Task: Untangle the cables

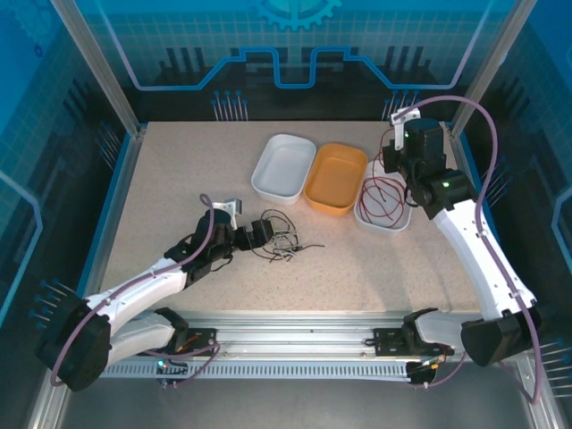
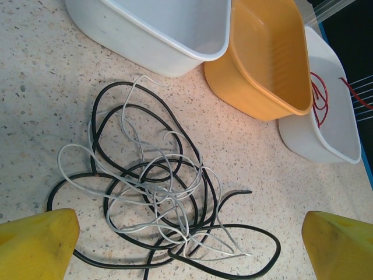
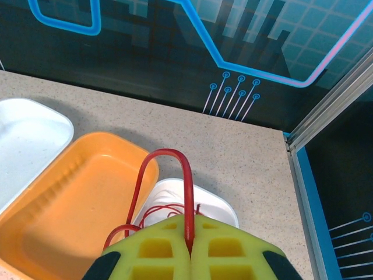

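Red cable (image 3: 187, 192) pinched by right fingers (image 3: 154, 251), arm (image 1: 474, 237) seemingly above tray (image 3: 217, 202)

The worktop (image 2: 46, 70) looks matt and finely speckled, like stone composite. The orange tub (image 2: 268, 64) is smooth plastic with a soft sheen — the white tub (image 2: 145, 41) beside it is glossier. The cables (image 2: 165, 201) have smooth sheathing, and the yellow fingers (image 2: 35, 245) look like matt plastic.
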`<action>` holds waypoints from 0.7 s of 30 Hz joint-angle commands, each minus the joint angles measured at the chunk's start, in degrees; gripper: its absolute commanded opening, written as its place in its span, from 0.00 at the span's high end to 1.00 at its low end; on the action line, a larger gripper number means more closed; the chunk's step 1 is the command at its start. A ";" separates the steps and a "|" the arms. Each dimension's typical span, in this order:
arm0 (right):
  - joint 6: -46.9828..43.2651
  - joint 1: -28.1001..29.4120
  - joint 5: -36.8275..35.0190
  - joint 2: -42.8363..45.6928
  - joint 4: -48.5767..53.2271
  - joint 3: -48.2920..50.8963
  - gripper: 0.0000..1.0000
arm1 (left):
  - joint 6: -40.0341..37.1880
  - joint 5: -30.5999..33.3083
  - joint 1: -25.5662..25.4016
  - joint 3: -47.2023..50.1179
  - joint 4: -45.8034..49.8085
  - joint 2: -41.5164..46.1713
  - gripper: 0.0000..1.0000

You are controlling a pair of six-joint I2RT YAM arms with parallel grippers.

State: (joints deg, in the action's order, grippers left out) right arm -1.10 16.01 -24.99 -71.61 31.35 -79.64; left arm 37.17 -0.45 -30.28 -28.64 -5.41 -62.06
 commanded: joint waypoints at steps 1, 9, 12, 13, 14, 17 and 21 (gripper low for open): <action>-0.02 -1.08 0.82 -0.73 -1.92 0.04 1.00 | 0.12 -0.96 -0.06 -0.80 -0.57 0.00 0.01; 5.57 -1.70 -1.44 -1.73 0.36 3.19 1.00 | -0.25 -1.13 -0.08 -0.88 -0.53 -0.10 0.01; 8.64 -2.89 1.09 -2.23 1.45 4.72 1.00 | -0.28 -1.13 -0.10 -0.64 -0.30 0.15 0.01; 9.68 -3.52 2.29 -2.81 1.82 5.21 1.00 | -0.21 -1.07 -0.13 -0.40 -0.34 0.29 0.01; 10.47 -3.90 3.12 -3.40 2.25 5.53 1.00 | -0.17 -1.05 -0.11 -0.28 -0.46 0.39 0.01; 12.86 -4.90 2.73 -6.38 4.62 5.60 1.00 | -0.07 -1.22 -0.12 -0.01 -0.35 0.58 0.01; 16.14 -5.87 0.32 -11.35 8.14 4.04 1.00 | -0.06 -1.24 -0.10 0.31 0.05 1.42 0.01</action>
State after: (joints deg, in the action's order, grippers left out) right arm 11.00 11.27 -23.55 -80.71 35.70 -74.67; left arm 37.19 -0.49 -30.28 -28.64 -5.39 -61.98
